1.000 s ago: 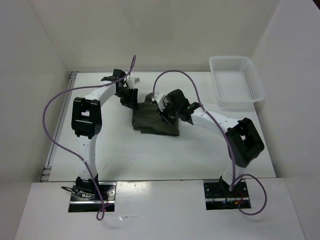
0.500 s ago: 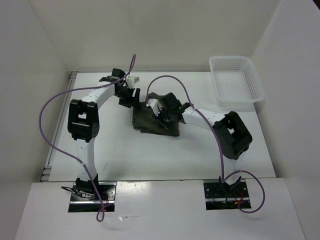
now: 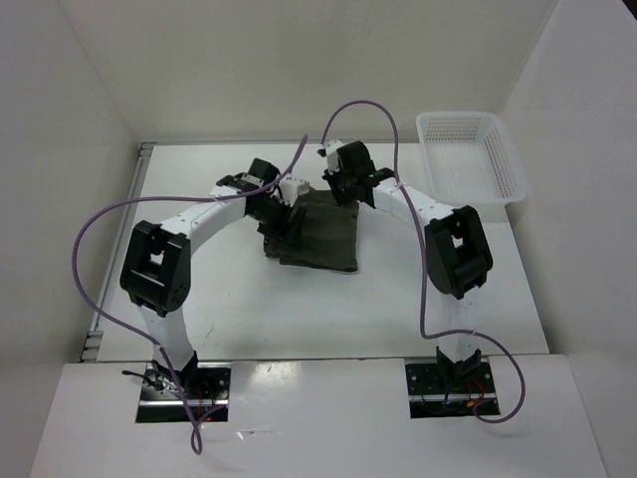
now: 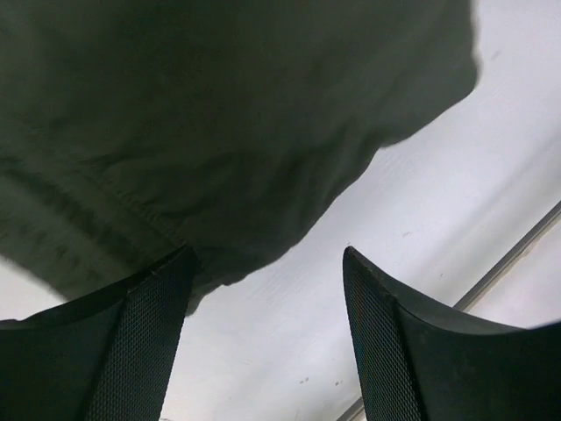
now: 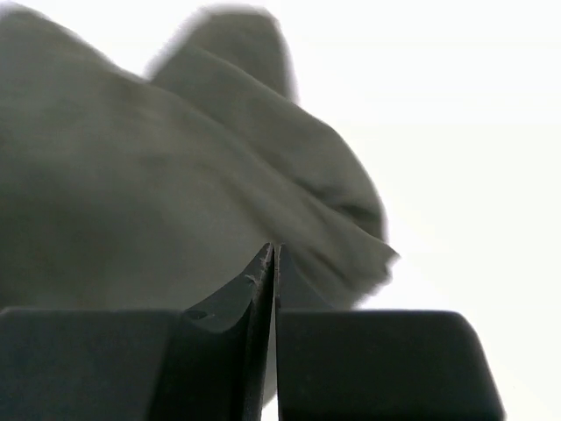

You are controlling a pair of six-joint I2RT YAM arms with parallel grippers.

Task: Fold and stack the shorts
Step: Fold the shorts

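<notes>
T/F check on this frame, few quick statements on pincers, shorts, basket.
1. The left pincer is open, with bare table showing between its fingers. True.
2. The shorts lie in the basket. False: they lie on the table between the two arms, and the basket stands apart from them.
3. The right pincer is wide open. False: its fingers are pressed together, with the shorts' fabric just beyond the tips.
4. The basket stands at the table's far right corner. True.
</notes>
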